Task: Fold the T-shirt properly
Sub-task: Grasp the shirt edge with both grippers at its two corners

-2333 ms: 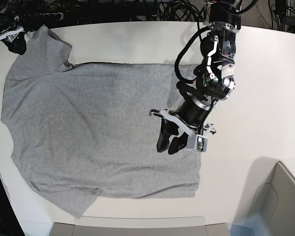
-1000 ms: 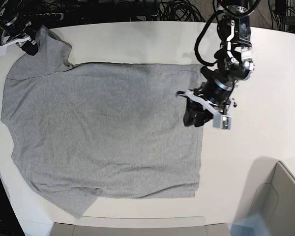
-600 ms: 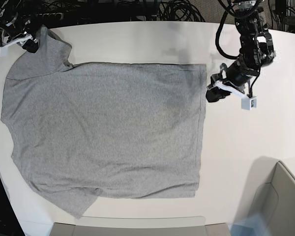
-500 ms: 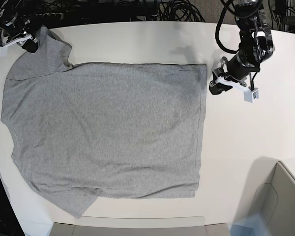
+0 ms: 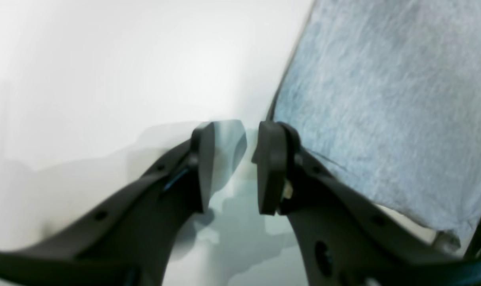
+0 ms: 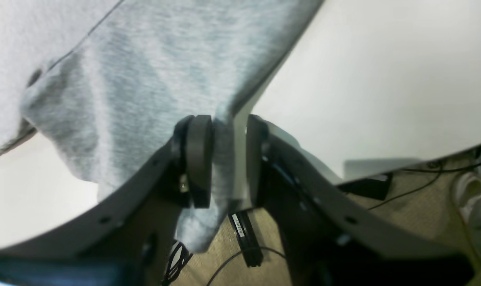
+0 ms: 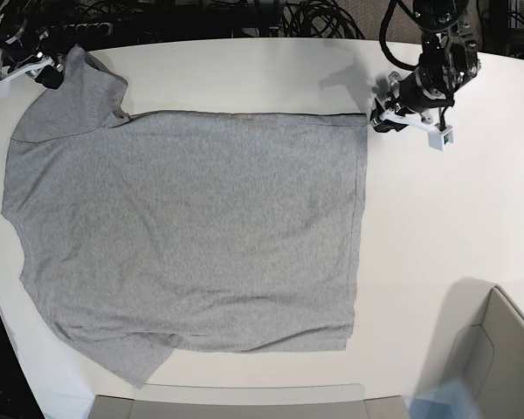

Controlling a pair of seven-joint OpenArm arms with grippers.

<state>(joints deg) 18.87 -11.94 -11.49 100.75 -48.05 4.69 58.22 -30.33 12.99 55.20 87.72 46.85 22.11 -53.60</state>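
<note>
The T-shirt (image 7: 183, 236) lies spread flat on the surface (image 7: 454, 244); by the look of it, no fold is made yet. The right gripper (image 6: 228, 159) has its jaws parted and empty by a sleeve edge; the left gripper (image 5: 232, 167) hangs with jaws parted and empty beside the hem corner.

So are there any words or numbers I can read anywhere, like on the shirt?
None can be read.
T-shirt: only plain grey cloth shows, no letters.
Small white tag on a black thing under the table edge: too small and blurred to read.
</note>
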